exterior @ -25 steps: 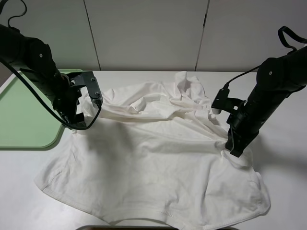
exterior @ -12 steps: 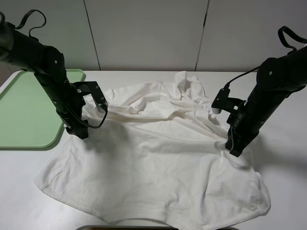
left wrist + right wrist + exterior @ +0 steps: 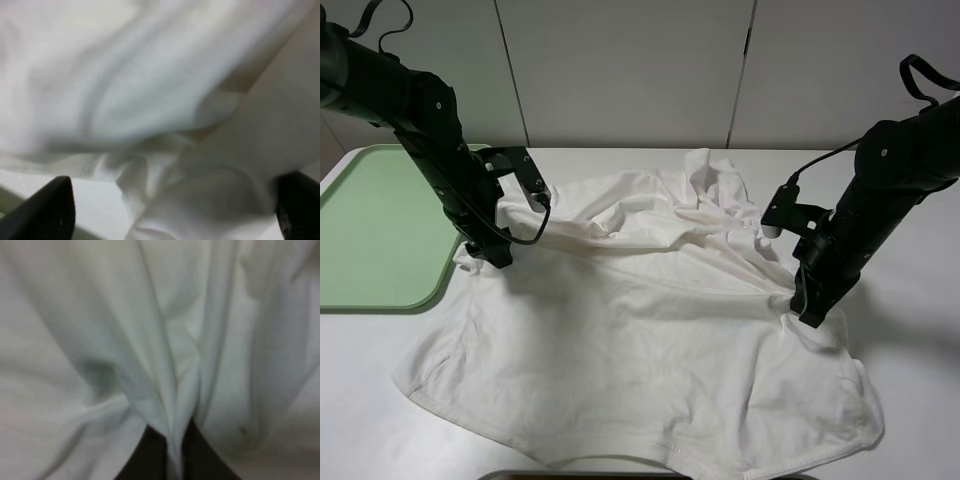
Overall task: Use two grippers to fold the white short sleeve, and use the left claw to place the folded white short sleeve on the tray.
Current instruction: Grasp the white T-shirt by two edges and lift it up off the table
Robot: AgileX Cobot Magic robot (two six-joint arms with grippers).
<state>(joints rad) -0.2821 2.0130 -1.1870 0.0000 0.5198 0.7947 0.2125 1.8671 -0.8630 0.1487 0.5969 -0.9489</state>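
The white short sleeve (image 3: 640, 330) lies spread and wrinkled across the table, its upper part bunched toward the back. My left claw (image 3: 486, 254) points down at the shirt's left edge, beside the tray (image 3: 370, 230). In the left wrist view its fingertips (image 3: 52, 210) stand wide apart with a fold of cloth (image 3: 150, 85) between them, not pinched. My right gripper (image 3: 809, 314) is down on the shirt's right side. The right wrist view shows its dark jaws shut on a gathered pleat of the fabric (image 3: 172, 405).
The pale green tray sits at the table's left edge, with nothing on it. The white table (image 3: 920, 340) shows bare at the right and front left. A pale panelled wall (image 3: 630, 70) rises behind. A dark edge (image 3: 650, 476) runs along the table's front.
The left arm has swung up and to the right, now steeper, with its claw still at the shirt's left edge. The right arm and the shirt have not moved.
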